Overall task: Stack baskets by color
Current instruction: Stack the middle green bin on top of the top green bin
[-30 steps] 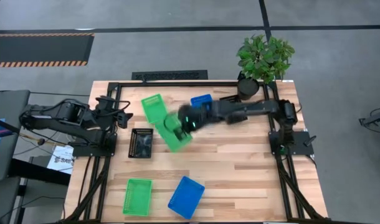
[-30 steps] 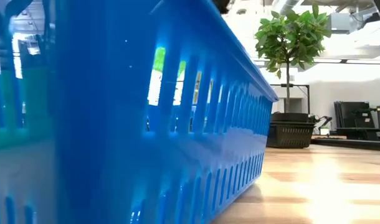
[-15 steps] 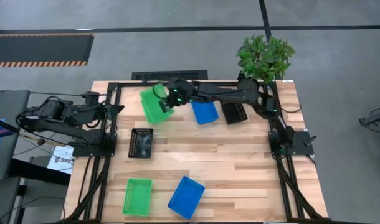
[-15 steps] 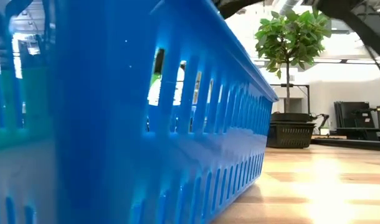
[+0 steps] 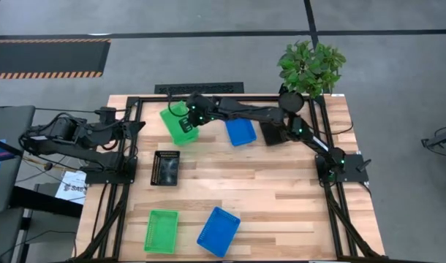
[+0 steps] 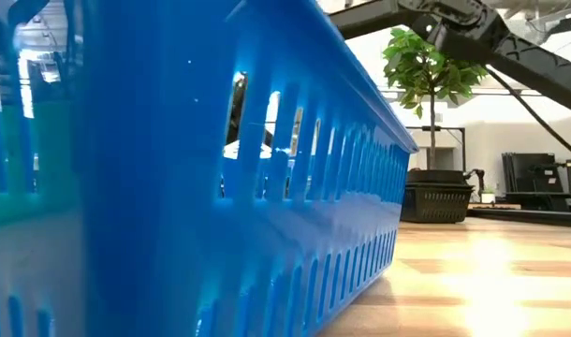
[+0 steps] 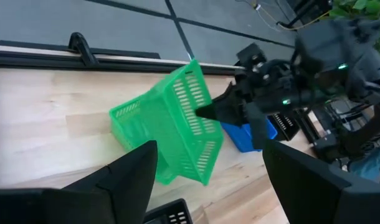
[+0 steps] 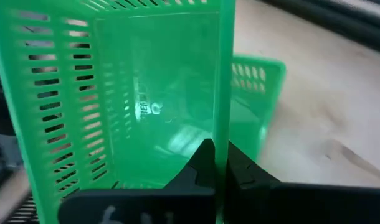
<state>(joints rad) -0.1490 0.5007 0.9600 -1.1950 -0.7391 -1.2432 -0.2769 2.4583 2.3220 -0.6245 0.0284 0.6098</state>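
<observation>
My right gripper (image 5: 193,117) reaches across to the table's far left and is shut on a green basket (image 7: 159,121). That basket hangs tilted over a second green basket (image 7: 199,163), which lies flat on the wood. A blue basket (image 5: 240,131) and a black one (image 5: 274,133) lie to the right of them. Another black basket (image 5: 166,167) sits mid-left. A green basket (image 5: 161,230) and a blue one (image 5: 218,231) lie near the front edge. My left gripper (image 5: 137,126) waits open at the left edge. My right gripper pinches one side wall of the green basket at its rim (image 8: 222,134), one finger inside the basket and one outside. The fingers come slanting down from the table's right. The basket is steeply tilted above the other green basket; whether the two touch I cannot tell.
A potted plant (image 5: 309,67) in a black pot (image 5: 290,101) stands at the far right corner. Black frame rails (image 5: 128,146) run along both sides. In the low view the front blue basket (image 6: 173,187) fills most of the picture. Bare wood lies mid-table.
My right gripper has carried the green basket from the middle of the table toward the far left, down over the other green basket, staying shut on it. My left gripper has drawn back a little toward the left edge.
</observation>
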